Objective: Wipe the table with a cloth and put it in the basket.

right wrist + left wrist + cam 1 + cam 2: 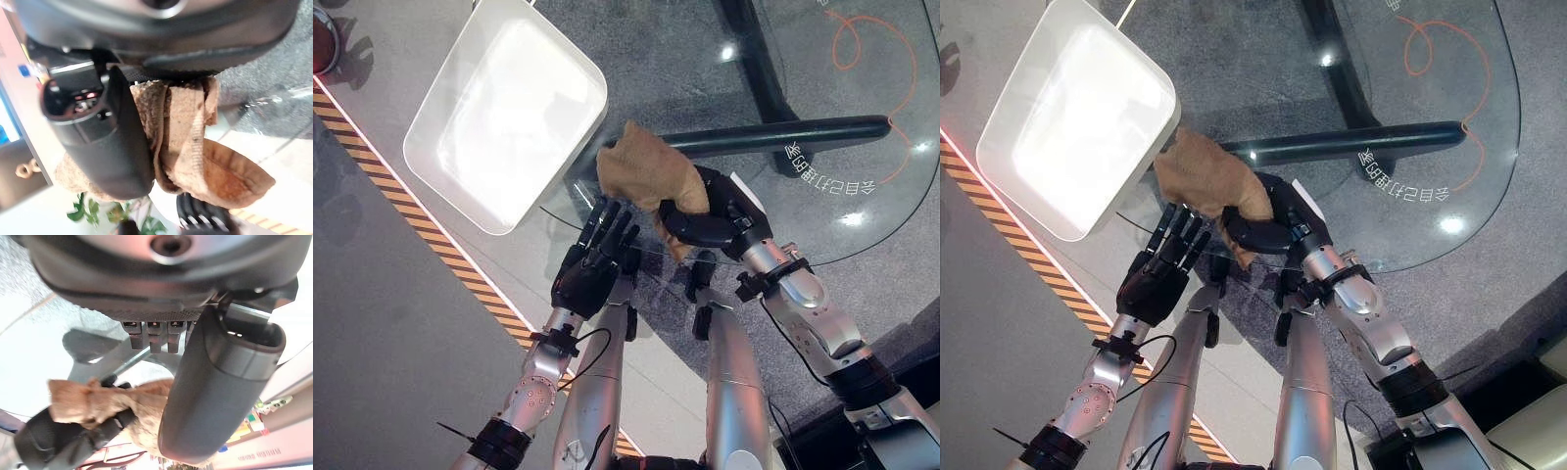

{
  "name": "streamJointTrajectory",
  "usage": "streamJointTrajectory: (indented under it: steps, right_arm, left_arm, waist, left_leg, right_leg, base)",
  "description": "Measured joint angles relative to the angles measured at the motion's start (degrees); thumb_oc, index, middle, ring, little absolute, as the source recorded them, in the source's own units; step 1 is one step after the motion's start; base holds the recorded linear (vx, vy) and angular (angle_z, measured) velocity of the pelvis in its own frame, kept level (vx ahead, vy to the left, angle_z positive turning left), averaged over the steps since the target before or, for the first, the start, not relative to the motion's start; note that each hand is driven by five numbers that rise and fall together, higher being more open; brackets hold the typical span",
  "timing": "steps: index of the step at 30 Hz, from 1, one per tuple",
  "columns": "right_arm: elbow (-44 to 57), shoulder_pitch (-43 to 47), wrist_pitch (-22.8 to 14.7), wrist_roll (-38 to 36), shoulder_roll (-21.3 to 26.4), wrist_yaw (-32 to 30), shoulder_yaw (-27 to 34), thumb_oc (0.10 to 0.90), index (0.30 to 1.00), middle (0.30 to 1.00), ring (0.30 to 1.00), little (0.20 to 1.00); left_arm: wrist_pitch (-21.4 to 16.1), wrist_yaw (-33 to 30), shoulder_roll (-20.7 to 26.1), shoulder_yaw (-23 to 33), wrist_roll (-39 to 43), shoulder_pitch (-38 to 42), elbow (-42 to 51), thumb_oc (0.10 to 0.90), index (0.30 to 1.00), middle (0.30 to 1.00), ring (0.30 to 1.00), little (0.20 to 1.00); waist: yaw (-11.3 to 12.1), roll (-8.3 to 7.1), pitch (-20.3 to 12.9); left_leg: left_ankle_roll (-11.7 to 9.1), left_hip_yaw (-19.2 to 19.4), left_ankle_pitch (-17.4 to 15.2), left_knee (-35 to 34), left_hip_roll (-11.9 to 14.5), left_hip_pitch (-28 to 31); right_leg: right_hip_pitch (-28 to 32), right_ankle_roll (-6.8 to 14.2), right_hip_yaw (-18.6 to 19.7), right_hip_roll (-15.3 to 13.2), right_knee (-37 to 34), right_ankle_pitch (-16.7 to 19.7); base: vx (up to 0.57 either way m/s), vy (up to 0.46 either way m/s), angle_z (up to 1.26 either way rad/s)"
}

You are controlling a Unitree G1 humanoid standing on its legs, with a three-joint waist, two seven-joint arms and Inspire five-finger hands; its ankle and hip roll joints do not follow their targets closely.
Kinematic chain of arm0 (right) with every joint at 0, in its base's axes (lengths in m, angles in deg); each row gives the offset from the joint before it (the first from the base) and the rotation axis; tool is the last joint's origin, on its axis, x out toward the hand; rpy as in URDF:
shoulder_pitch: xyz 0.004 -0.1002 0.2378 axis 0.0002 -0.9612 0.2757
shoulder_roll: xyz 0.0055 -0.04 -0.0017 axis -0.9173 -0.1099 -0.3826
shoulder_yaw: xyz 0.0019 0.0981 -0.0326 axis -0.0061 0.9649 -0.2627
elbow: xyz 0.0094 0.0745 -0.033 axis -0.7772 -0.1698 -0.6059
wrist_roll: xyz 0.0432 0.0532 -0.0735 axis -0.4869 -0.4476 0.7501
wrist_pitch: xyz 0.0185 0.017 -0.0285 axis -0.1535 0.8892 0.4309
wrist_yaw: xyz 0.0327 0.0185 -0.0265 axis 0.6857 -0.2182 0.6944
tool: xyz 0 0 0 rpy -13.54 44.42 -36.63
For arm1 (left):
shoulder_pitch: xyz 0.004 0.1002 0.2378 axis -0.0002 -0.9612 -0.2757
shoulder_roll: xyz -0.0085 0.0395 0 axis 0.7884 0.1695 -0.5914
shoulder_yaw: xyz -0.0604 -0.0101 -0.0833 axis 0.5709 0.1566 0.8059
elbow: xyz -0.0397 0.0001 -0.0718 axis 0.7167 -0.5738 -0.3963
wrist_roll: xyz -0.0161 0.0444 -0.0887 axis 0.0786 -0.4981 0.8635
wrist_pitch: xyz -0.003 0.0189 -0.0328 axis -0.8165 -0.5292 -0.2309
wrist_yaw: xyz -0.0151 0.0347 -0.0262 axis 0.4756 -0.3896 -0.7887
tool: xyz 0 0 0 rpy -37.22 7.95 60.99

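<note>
Clearly the cloth (646, 168) was in our right hand (710, 217), whose fingers and thumb were curled round its lower part; in the right wrist view the tan fabric (195, 147) was bunched between thumb and palm, with a loose fold hanging free. We held it above the near edge of the glass table (822, 108), and from what we could see it looked lifted rather than pressed flat on the glass, though we could not tell for certain. The white basket (445, 162) lay to the left of the cloth and a little farther from us, its near corner just beside the cloth's free upper end. That was the relation the next move turned on: the cloth stuck out from the hand toward the basket, so a short carry to the left and away from us should have brought it over the rim. Our left hand (592, 264) hovered just beside the right one, below the basket's near corner, fingers straight and spread, holding nothing. It was nearer the basket than the right hand, yet the right hand had the grip, so we judged it should make the drop
</note>
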Motion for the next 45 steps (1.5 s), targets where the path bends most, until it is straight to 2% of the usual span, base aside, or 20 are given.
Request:
streamJointTrajectory:
  steps: [11, 23, 28, 35, 41, 45]
  right_arm:
    - [0.0, 3.58, 1.8, 3.26, 3.9, 3.24, -2.82, 0.1, 0.3, 0.3, 0.3, 0.2]
    - [-0.01, 6.06, 3.48, 3.98, 3.65, 3.73, -4.27, 0.1, 0.3, 0.3, 0.3, 0.2]
    - [-0.46, 7.98, 3.66, 4.24, 3.08, 3.42, -5.05, 0.1, 0.3, 0.3, 0.3, 0.2]
    - [-0.33, 9.5, 4.49, 4.51, 2.53, 3.18, -6.1, 0.1, 0.3, 0.3, 0.3, 0.2]
    - [-0.35, 10.01, 6.99, 6.0, 2.42, 3.08, -7.28, 0.1, 0.3, 0.3, 0.3, 0.2]
    - [-0.45, 11.35, 9.57, 8.06, 2.68, -1.34, -8.51, 0.1, 0.3, 0.3, 0.3, 0.2]
  left_arm:
    - [-1.95, -0.1, 2.15, 0.43, 1.44, 2.26, 0.58, 0.8, 0.9, 0.9, 0.9, 0.9]
    - [-1.45, -0.1, 2.15, -0.04, 2.52, 2.76, 2.15, 0.8, 0.9, 0.9, 0.9, 0.9]
    - [0.58, -0.56, 2.03, -0.18, 3.53, 3.6, 2.37, 0.8, 0.9, 0.9, 0.9, 0.9]
    - [0.72, -1.2, 1.61, -0.14, 4.76, 2.81, 3.89, 0.8, 0.9, 0.9, 0.9, 0.9]
    - [0.52, -2.93, 1.71, -0.52, 4.72, 1.86, 3.94, 0.8, 0.9, 0.9, 0.9, 0.9]
    - [0.53, -4.49, 1.8, -1.5, 4.34, 4.06, 2.89, 0.8, 0.9, 0.9, 0.9, 0.9]
  waist:
    - [0.0, -0.1, 0.05]
    - [0.17, -0.13, 0.07]
    - [0.36, -0.13, 0.16]
    - [0.27, -0.13, 0.08]
    - [0.5, -0.07, 0.11]
    - [1.46, 0.07, 0.15]
  left_leg:
    - [0.0, 0.1, 0.0, 0.07, 0.01, -0.66]
    - [-0.01, 0.0, 0.02, 0.07, -0.16, -1.56]
    - [-0.19, 0.01, 0.41, -0.02, -0.23, -2.12]
    - [-0.27, 0.0, 0.32, -0.3, -0.29, -1.85]
    - [-0.28, -0.09, 0.46, -0.2, -0.36, -1.92]
    - [-0.36, -0.16, 0.56, -0.04, -0.28, -2.35]
  right_leg:
    - [-0.72, 0.03, 0.05, -0.02, 0.17, 0.02]
    - [-1.64, 0.05, 0.05, -0.11, 0.28, 0.01]
    - [-2.5, 0.04, 0.05, -0.28, 0.92, 0.01]
    - [-2.46, 0.04, 0.1, -0.35, 1.34, -0.16]
    - [-2.59, -0.03, 0.04, -0.42, 1.4, -0.34]
    - [-3.01, -0.07, 0.04, -0.36, 1.5, -0.31]
  base:
    - [0.0, 0.0, 0.0]
    - [0.0, 0.001, 0.0]
    - [0.01, 0.016, 0.01]
    - [0.0, 0.012, 0.0]
    - [0.01, 0.007, 0.01]
    - [0.0, 0.022, 0.0]
